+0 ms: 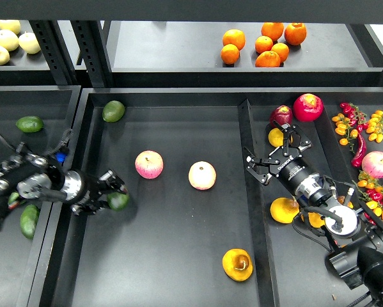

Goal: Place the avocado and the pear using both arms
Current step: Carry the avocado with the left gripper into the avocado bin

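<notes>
Left gripper (pixel 112 190) — clamped around avocado (pixel 119 201)

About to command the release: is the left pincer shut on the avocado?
Shut on it. The left pincer has its fingers on either side of the dark avocado, inside the middle bin.

Dark grey trays (pixel 172 96) with raised rims fill the view. Behind them stands a black shelf (pixel 178 57). The light is even.
</notes>
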`<state>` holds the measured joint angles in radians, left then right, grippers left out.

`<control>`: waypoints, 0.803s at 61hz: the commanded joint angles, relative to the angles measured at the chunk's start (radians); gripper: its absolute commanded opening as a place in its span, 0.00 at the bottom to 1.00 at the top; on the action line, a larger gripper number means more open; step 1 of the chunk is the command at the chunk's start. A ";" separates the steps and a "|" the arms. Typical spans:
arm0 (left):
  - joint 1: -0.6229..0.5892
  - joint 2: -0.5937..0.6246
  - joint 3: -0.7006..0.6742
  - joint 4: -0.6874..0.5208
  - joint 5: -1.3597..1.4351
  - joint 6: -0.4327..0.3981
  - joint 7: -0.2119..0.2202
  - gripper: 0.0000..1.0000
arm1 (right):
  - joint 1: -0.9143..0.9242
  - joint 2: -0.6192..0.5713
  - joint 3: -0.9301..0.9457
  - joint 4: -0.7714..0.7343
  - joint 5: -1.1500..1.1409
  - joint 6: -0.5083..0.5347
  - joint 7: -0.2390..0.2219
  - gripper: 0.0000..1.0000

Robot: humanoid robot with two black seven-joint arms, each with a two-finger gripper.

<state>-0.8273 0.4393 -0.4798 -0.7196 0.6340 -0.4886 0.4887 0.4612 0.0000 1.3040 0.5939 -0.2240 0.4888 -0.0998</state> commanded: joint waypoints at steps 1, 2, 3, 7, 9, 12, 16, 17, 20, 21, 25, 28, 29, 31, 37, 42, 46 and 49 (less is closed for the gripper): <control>-0.001 0.062 -0.028 0.000 -0.043 0.000 0.000 0.22 | -0.001 0.000 -0.002 0.001 0.000 0.000 -0.003 1.00; -0.001 0.071 -0.031 0.000 -0.051 0.000 0.000 0.22 | -0.001 0.000 -0.002 0.001 0.000 0.000 -0.003 1.00; -0.001 0.076 -0.033 0.000 -0.054 0.000 0.000 0.22 | -0.001 0.000 -0.002 0.001 0.000 0.000 -0.003 1.00; -0.001 0.105 -0.045 0.000 -0.080 0.000 0.000 0.22 | -0.001 0.000 -0.003 0.001 0.000 0.000 -0.005 1.00; -0.001 0.120 -0.051 0.000 -0.097 0.000 0.000 0.22 | 0.001 0.000 -0.003 0.003 0.000 0.000 -0.005 1.00; 0.000 0.142 -0.057 0.000 -0.117 0.000 0.000 0.22 | -0.001 0.000 -0.003 0.003 0.000 0.000 -0.005 1.00; 0.002 0.174 -0.062 0.000 -0.145 0.000 0.000 0.23 | -0.001 0.000 -0.003 0.006 0.000 0.000 -0.005 1.00; 0.004 0.183 -0.062 0.000 -0.151 0.000 0.000 0.23 | -0.001 0.000 -0.003 0.006 0.000 0.000 -0.005 1.00; 0.008 0.197 -0.066 0.002 -0.162 0.000 0.000 0.23 | -0.001 0.000 -0.003 0.006 0.000 0.000 -0.005 1.00; 0.008 0.200 -0.066 0.003 -0.163 0.000 0.000 0.23 | -0.001 0.000 -0.003 0.006 0.000 0.000 -0.005 1.00; 0.011 0.223 -0.068 0.018 -0.178 0.000 0.000 0.23 | -0.001 0.000 -0.005 0.006 0.000 0.000 -0.005 1.00; 0.011 0.234 -0.068 0.023 -0.185 0.000 0.000 0.23 | -0.001 0.000 -0.005 0.006 0.000 0.000 -0.005 1.00; 0.011 0.236 -0.068 0.025 -0.186 0.000 0.000 0.23 | -0.001 0.000 -0.005 0.006 0.000 0.000 -0.005 1.00; 0.011 0.240 -0.068 0.029 -0.189 0.000 0.000 0.23 | -0.001 0.000 -0.005 0.006 0.000 0.000 -0.005 1.00; 0.013 0.249 -0.068 0.057 -0.198 0.000 0.000 0.23 | -0.001 0.000 -0.005 0.007 0.000 0.000 -0.005 1.00; 0.014 0.254 -0.068 0.089 -0.208 0.000 0.000 0.23 | -0.001 0.000 -0.003 0.007 0.000 0.000 -0.005 1.00; 0.025 0.254 -0.068 0.115 -0.214 0.000 0.000 0.23 | -0.001 0.000 -0.002 0.006 0.000 0.000 -0.005 1.00; 0.028 0.254 -0.068 0.137 -0.217 0.000 0.000 0.23 | -0.001 0.000 -0.003 0.006 0.000 0.000 -0.005 1.00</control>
<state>-0.8088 0.6923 -0.5481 -0.6275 0.4264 -0.4886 0.4887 0.4601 0.0000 1.3002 0.6006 -0.2240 0.4884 -0.1043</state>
